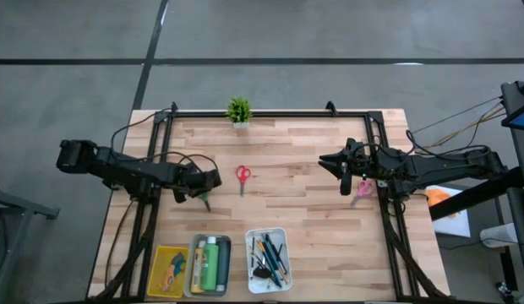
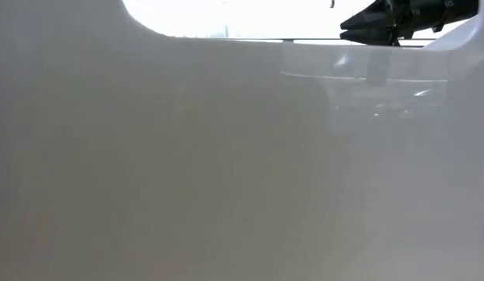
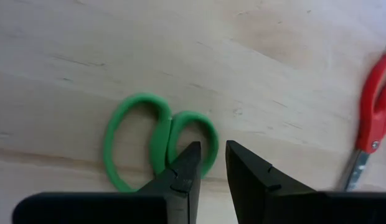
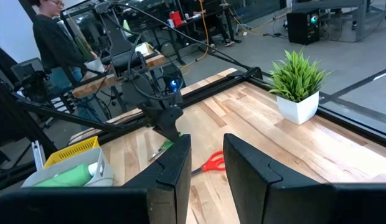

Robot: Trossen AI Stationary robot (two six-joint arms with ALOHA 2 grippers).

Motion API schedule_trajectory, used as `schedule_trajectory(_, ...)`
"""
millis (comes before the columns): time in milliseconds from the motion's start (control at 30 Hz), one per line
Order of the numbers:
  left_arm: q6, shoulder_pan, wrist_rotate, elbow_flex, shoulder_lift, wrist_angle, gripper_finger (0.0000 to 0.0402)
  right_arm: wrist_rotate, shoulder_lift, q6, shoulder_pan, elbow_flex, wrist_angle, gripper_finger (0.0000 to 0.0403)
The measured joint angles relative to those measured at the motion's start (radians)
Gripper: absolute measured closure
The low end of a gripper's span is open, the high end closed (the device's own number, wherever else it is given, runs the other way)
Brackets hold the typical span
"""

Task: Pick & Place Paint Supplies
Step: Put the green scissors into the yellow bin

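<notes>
While the left gripper [image 3: 208,163] hangs low over the table [image 1: 304,203], jaws narrowly apart and empty, the green scissors [image 3: 157,144] lie directly beneath, handles just beyond the fingertips. Their blades run back under the jaws and poke out past them. Red scissors [image 1: 242,176] lie nearby.

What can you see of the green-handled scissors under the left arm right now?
The green scissors lie flat on the bare wooden table, two glossy plastic-looking finger loops side by side. The blades poke out past the left claw, which hangs just over the loops, fingers apart, gripping nothing. Red scissors lie apart from them. Nothing but the table visibly touches them.
</notes>
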Motion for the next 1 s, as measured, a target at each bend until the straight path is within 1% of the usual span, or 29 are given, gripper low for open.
schedule_trajectory(233,-0.004,0.000,-0.001,-0.013,-0.002,0.015,0.0324,0.000,0.000,0.000,0.000,0.000,0.000,0.0309)
schedule_trajectory(300,-0.004,0.000,0.000,-0.013,-0.002,0.015,0.0329,0.000,0.000,0.000,0.000,0.000,0.000,0.0309)
schedule_trajectory(367,-0.004,0.000,0.000,-0.014,-0.002,0.013,0.0346,0.000,0.000,0.000,0.000,0.000,0.000,0.0309)
schedule_trajectory(467,-0.008,0.000,0.001,-0.015,-0.001,0.009,0.0386,0.000,0.000,0.000,0.000,0.000,0.000,0.0309)
schedule_trajectory(500,-0.008,0.000,0.001,-0.015,-0.001,0.009,0.0392,0.000,0.000,0.000,0.000,0.000,0.000,0.0309)
schedule_trajectory(867,-0.032,0.000,0.003,-0.014,-0.010,0.020,0.0400,0.000,0.000,0.000,0.000,0.000,0.000,0.0309)
schedule_trajectory(1000,-0.034,0.000,0.049,-0.015,-0.043,0.022,0.0401,0.000,0.000,0.000,0.000,0.000,0.000,0.0309)
